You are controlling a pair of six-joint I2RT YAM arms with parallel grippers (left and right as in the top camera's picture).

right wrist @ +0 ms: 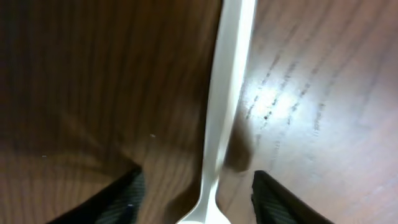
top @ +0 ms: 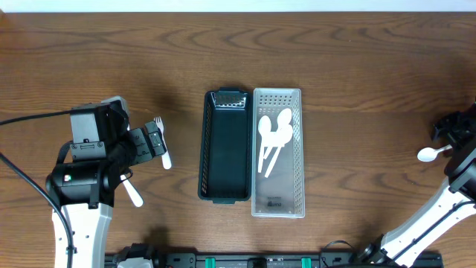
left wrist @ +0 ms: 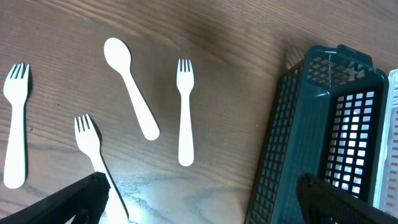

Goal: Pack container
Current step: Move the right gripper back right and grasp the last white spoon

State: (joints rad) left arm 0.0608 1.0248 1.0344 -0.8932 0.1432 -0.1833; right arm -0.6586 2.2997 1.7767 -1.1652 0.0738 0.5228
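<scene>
Chiefly, right gripper (right wrist: 198,186): its jaws stood open astride the handle of the loose spoon (right wrist: 230,74), with a gap on each side; it held nothing yet.
Loose spoon's place: at the table's (top: 357,59) 3 o'clock edge, bowl toward 9 o'clock, well apart from the containers.
Left gripper (left wrist: 202,190): spread wide and empty, hovering over three forks (left wrist: 185,112) and a second spoon (left wrist: 130,93) on the 9 o'clock side.
Containers: the dark basket (top: 225,164) sat at centre, seemingly empty; the white tray (top: 296,164) touched its 3 o'clock side, with the packed spoons (top: 271,138) inside.
Risk of a slip: the handle was thin and smooth and seemed to lie on the wood; jaws closing too high would likely skid over it or flick it away.
Risk of a swing: a grip far from the bowl would probably let the spoon pivot in transit and snag the tray's rim.
Risk of mis-sorting: spoons seemed meant for the white tray; a drop at the shared wall could land in the wrong container.
Risk on the left: the forks lay near one another, so a wide closing could catch two.
</scene>
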